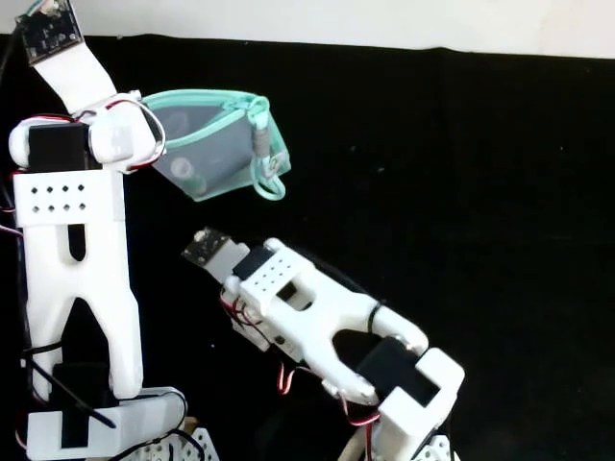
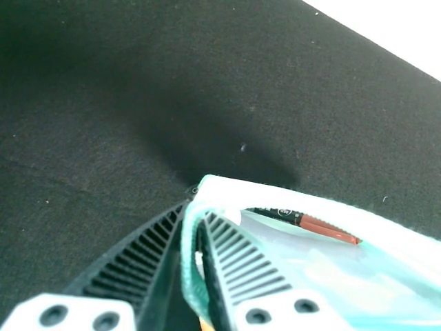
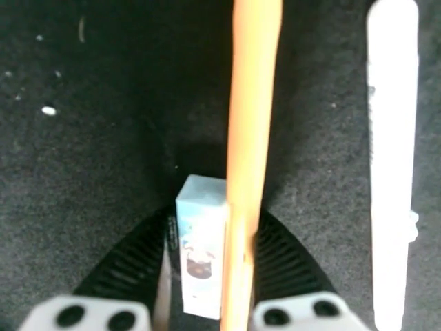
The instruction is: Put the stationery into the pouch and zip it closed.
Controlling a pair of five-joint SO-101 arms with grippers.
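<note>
The teal mesh pouch (image 1: 216, 144) is at the back left, and my left gripper (image 1: 152, 142) is shut on its rim. In the left wrist view the left gripper (image 2: 196, 201) pinches the teal edge of the pouch (image 2: 289, 198), whose mouth gapes open. A dark pen with a red end (image 2: 310, 222) lies inside. My right gripper (image 3: 213, 215) is low over the black cloth, shut on a small white eraser (image 3: 200, 248) and an orange pen (image 3: 253, 103) side by side. A white pen (image 3: 391, 158) lies on the cloth beside them.
A black cloth (image 1: 461, 192) covers the table. The right arm (image 1: 298, 298) stretches across the front middle, and the left arm (image 1: 72, 250) stands along the left edge. A grey zipper pull with a teal loop (image 1: 261, 154) is at the pouch's right end.
</note>
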